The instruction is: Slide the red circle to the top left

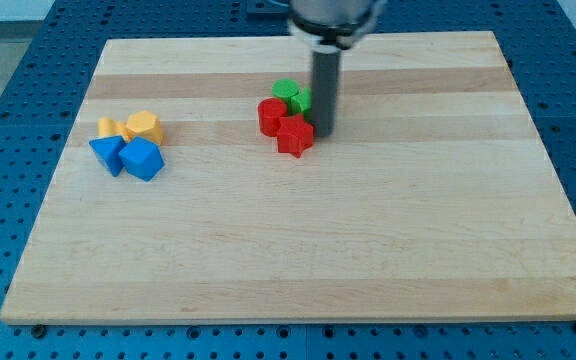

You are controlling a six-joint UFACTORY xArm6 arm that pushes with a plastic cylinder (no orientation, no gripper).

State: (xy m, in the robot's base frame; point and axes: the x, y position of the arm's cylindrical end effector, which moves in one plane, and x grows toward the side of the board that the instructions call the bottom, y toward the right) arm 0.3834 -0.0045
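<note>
The red circle lies near the board's upper middle, touching a red star at its lower right. Two green blocks sit just above it, partly hidden by the rod. My tip rests on the board just right of the red star, about a block's width right of the red circle.
At the view's left sits a cluster: a yellow block, a smaller yellow block, a blue triangle-like block and a blue block. The wooden board lies on a blue perforated table.
</note>
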